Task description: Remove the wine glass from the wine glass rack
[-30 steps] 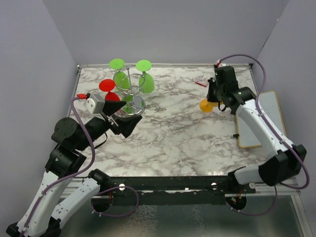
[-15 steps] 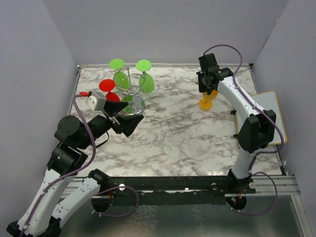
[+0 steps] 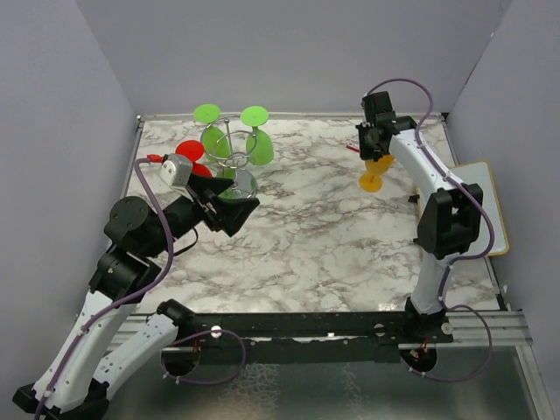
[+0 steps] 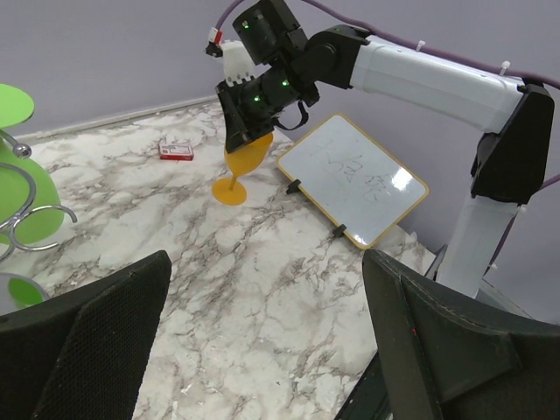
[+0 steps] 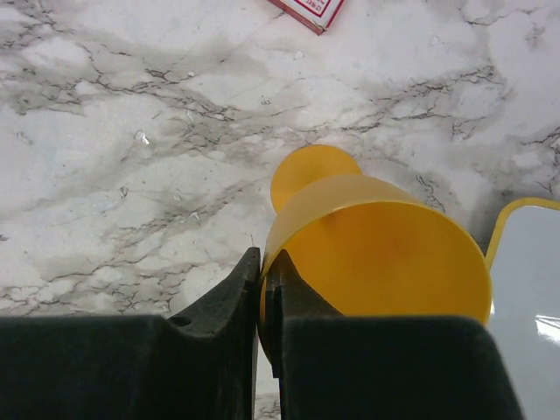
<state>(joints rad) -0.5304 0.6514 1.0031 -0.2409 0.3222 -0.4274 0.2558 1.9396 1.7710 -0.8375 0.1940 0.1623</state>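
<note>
The whiteboard (image 4: 354, 188) is carrying faint grey marks that are too pale to read. The small red card (image 5: 311, 10) is showing a white label whose print is too small to make out.

The right gripper (image 5: 262, 262) is pinching the rim wall of the orange wine glass (image 5: 376, 254), its fingers pressed almost together on it. The glass is tilting, foot down, over the far right part of the marble surface (image 3: 306, 236). Whether the foot is touching the surface cannot be told. The card is lying just beyond it toward the back wall, and the whiteboard is lying along the right edge.

The wine glass rack (image 3: 234, 181) is standing at the far left, well apart from the orange glass. Green wine glasses (image 3: 260, 149) and a red wine glass (image 3: 188, 150) are hanging from its loops. The left gripper (image 4: 264, 262) is hovering beside the rack's base with its fingers spread wide, gripping nothing. A broad stretch of marble is lying between the two grippers.
</note>
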